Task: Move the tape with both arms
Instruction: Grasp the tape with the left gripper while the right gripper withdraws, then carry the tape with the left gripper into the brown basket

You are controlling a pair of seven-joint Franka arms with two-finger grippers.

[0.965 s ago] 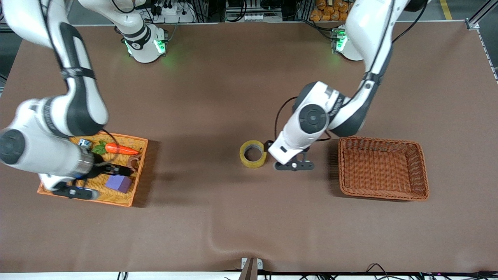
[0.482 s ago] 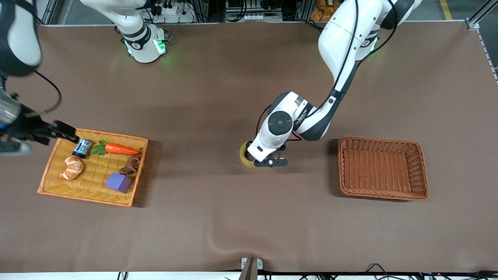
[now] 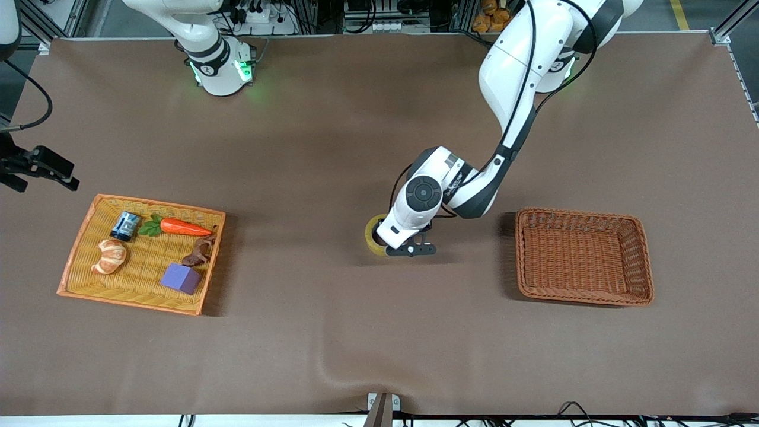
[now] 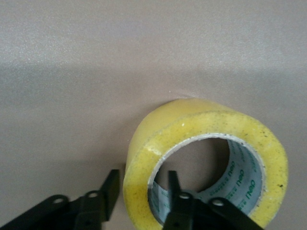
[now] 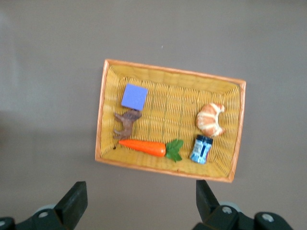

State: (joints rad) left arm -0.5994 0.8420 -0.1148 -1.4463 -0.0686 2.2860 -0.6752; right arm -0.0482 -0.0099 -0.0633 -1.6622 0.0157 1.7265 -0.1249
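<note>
The yellowish tape (image 3: 372,238) lies flat on the brown table near the middle, mostly covered by the left arm's hand. My left gripper (image 3: 409,249) is down on it. In the left wrist view the tape (image 4: 201,129) shows its grey core, and my left gripper (image 4: 143,175) straddles the roll's wall, one finger inside the core and one outside, with a slim gap showing at each. My right gripper (image 3: 37,173) hangs open and empty over the table at the right arm's end, by the orange tray; in its own view the right gripper (image 5: 139,201) holds nothing.
An orange wicker tray (image 3: 80,237) at the right arm's end holds a carrot (image 3: 185,227), a croissant (image 3: 109,255), a purple cube (image 3: 181,278), a small can (image 3: 125,225) and a brown figure. A brown wicker basket (image 3: 584,295) stands beside the tape toward the left arm's end.
The left arm swung onto the tape and its fingers drew in around the roll's wall. The right arm rose out of the tray and pulled away toward the table's end.
</note>
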